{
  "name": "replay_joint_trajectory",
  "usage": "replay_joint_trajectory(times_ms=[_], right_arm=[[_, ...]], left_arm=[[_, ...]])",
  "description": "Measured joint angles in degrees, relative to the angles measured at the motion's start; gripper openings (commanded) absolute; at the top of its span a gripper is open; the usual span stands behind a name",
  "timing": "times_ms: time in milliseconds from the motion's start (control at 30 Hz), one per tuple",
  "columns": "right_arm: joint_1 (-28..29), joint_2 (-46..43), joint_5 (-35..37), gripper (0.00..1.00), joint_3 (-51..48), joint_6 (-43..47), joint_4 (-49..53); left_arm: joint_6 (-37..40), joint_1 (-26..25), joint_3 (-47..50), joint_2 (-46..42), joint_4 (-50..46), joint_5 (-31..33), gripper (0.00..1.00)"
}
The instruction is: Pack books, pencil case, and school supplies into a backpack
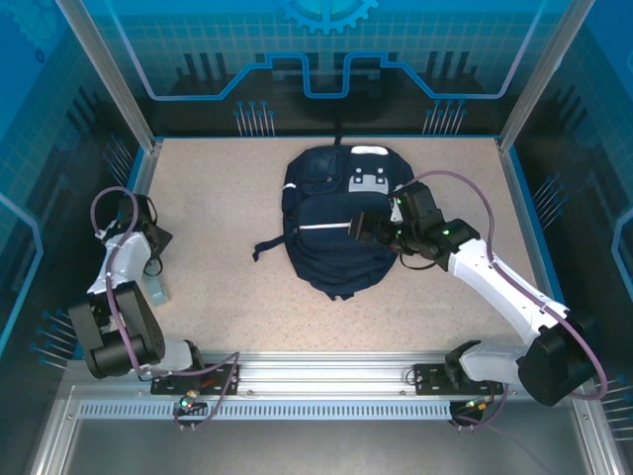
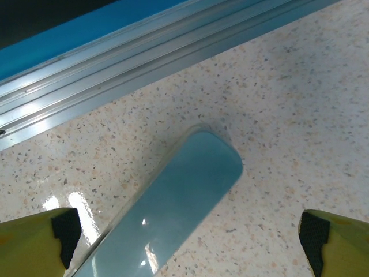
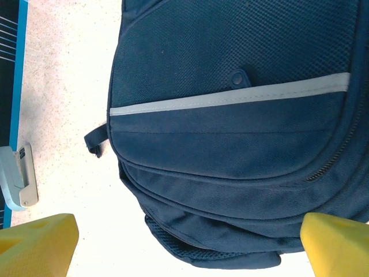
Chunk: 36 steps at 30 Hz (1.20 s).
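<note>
- While the backpack (image 1: 331, 223) (image 3: 230, 144) lies flat on the table (image 1: 227, 297), mid-width and nearer the far edge, its front faces up and its white patches point toward the far edge.
- Over the bag's right side hangs the right gripper (image 1: 362, 229) (image 3: 185, 248), jaws spread wide with nothing between them.
- From the right wrist, the yellow fingers (image 3: 37, 242) sit at the bottom corners of the view, with the bag's front pocket and its white reflective stripe (image 3: 230, 98) beyond them.
- On the bag's left side a short dark strap (image 3: 95, 141) (image 1: 265, 247) sticks out onto the table.
- Close to the table's left edge, the left gripper (image 1: 153, 265) (image 2: 189, 236) points down, jaws wide apart and gripping nothing.
- Below it a pale blue stapler (image 2: 173, 202) (image 1: 158, 290), glossy with rounded ends, lies flat on the table, passing between the fingertips (image 2: 63, 231) at a slant; whether they touch it cannot be told.
- Beyond the stapler, an aluminium rail (image 2: 144, 63) runs along the table's left edge.
</note>
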<state>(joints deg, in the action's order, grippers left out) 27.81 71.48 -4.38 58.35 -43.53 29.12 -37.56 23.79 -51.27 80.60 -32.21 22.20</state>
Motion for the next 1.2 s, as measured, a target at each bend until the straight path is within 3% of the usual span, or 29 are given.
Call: replay_joint_trajectory(times_ms=[200,600,800,1200], right_arm=[[1.2,0.2,0.8,1.0,1.0,0.0,0.4],[1.6,1.1,1.1,1.0,1.0,-0.2,0.5],[1.6,1.1,1.4,1.0,1.0,-0.2,0.6],[1.5,-0.5,2.9,1.0,-0.7,0.3,2.5]], left_arm=[[1.9,1.4,-0.2,7.8,0.6,-5.1,0.84],[3.5,1.3,-0.3,9.6,0.7,-8.6,0.4],[4.2,-0.9,-0.3,9.5,0.8,-8.6,0.35],[4.3,-21.2,-0.1,1.7,-0.8,-14.4,0.29]])
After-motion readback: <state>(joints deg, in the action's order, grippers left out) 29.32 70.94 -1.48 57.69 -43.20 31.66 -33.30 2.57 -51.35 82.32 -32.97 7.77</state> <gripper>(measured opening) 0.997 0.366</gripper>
